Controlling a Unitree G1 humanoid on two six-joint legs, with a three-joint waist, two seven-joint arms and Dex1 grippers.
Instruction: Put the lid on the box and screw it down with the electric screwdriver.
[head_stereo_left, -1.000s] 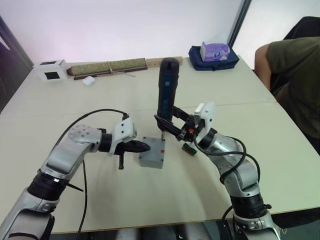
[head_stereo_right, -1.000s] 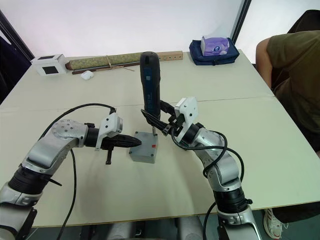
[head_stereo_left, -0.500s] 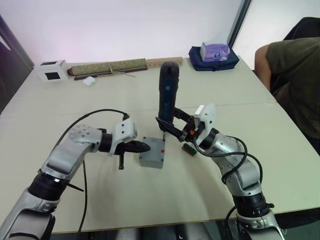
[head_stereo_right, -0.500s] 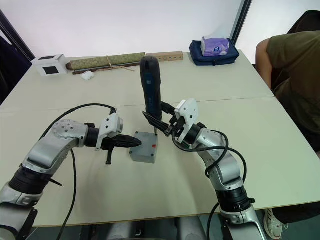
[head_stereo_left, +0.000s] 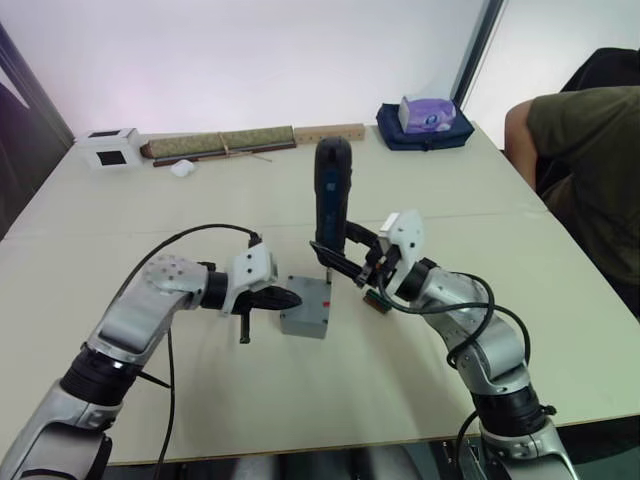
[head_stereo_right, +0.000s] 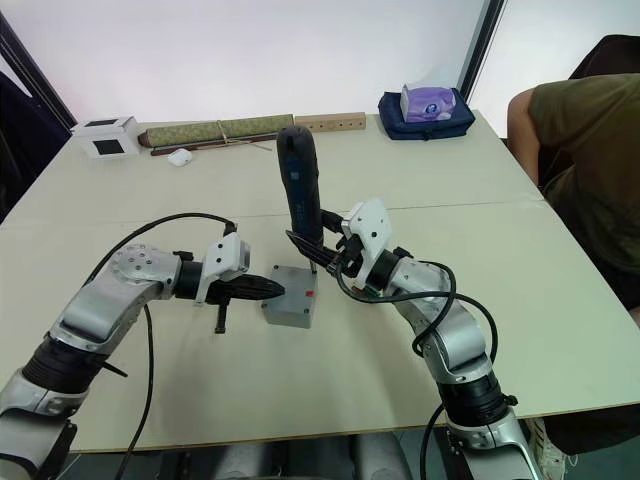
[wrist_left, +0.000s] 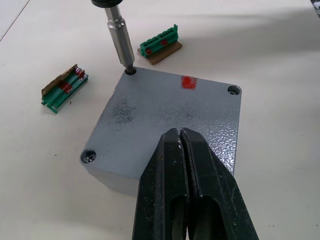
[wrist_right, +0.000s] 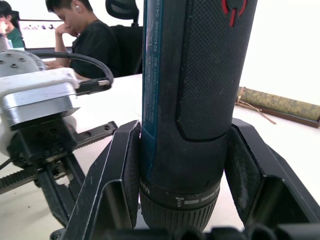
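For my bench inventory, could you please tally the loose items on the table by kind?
Grey boxes with lid on: 1
Green terminal blocks: 2
White cartons: 1
Rolled mats: 1
Wooden bars: 1
Tissue packs in blue pouch: 1
Small white objects: 1
Total: 8

It looked like an office: a pale worktable (head_stereo_right: 560, 280), office chairs (wrist_right: 122, 10), and seated people (wrist_right: 85, 35) at desks.

speckled matt grey lid (wrist_left: 165, 117), textured black screwdriver grip (wrist_right: 200, 70)
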